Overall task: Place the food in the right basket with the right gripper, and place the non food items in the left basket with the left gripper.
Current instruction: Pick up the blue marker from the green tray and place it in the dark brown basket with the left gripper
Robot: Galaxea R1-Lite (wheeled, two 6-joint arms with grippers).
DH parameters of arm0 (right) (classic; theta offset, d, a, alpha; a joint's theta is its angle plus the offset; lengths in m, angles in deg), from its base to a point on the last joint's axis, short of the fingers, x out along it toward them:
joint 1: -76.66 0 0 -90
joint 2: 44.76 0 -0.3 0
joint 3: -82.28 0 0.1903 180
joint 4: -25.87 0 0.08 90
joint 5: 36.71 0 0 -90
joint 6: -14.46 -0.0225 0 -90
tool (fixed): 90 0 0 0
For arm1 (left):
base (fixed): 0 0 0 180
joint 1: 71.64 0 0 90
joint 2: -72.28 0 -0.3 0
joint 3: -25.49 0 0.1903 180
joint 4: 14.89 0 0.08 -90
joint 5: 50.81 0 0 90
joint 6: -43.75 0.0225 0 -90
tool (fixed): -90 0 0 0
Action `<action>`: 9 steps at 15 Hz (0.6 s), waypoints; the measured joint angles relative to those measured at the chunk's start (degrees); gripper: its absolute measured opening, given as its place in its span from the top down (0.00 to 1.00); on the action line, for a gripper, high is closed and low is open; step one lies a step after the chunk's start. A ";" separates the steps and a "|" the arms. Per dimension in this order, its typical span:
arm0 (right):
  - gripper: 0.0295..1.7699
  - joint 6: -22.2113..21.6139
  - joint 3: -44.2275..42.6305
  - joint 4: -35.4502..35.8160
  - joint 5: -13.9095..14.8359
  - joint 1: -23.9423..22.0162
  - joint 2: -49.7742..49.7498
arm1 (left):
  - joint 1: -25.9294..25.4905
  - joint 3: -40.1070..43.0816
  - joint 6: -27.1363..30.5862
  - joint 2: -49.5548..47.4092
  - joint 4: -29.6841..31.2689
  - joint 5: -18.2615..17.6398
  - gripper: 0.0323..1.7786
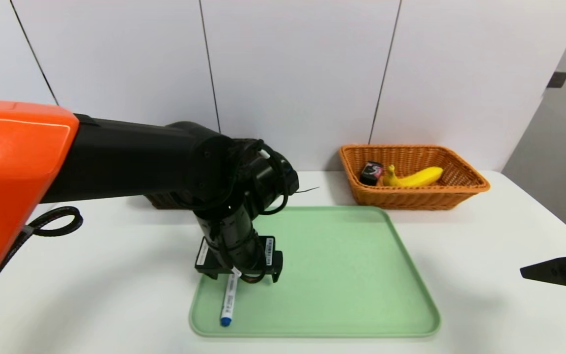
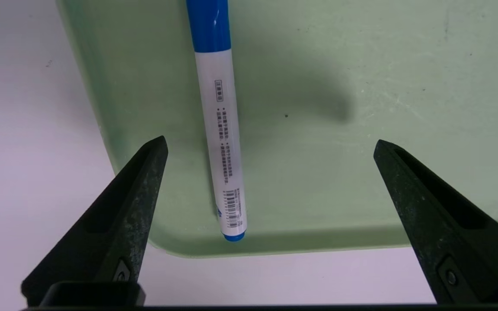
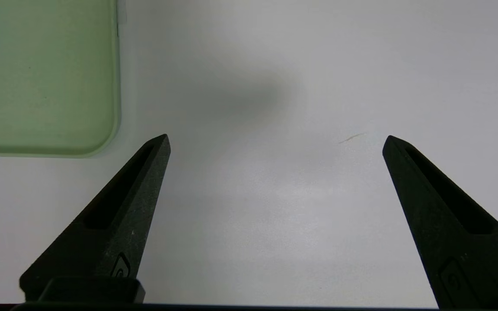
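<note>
A white marker (image 1: 228,297) with a blue cap lies on the green tray (image 1: 352,265), near its front left corner. My left gripper (image 2: 270,144) hangs just above it, open. The marker (image 2: 221,129) lies lengthwise between the fingers, nearer one of them and touching neither. The right basket (image 1: 410,199) is orange wicker and holds a banana (image 1: 418,177) and a dark packet (image 1: 372,172). Only a dark sliver of the left basket (image 1: 162,200) shows behind my left arm. My right gripper (image 1: 553,270) is at the table's right side, open over bare table with nothing between its fingers.
The tray's corner (image 3: 102,142) lies off to one side of the right gripper. A white wall stands close behind both baskets. A black cable loop (image 1: 59,221) hangs from my left arm over the table's left part.
</note>
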 joint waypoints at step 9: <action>0.04 -0.02 0.39 0.04 0.00 0.02 -0.15 | -0.33 -0.37 -0.27 2.06 0.00 0.01 0.05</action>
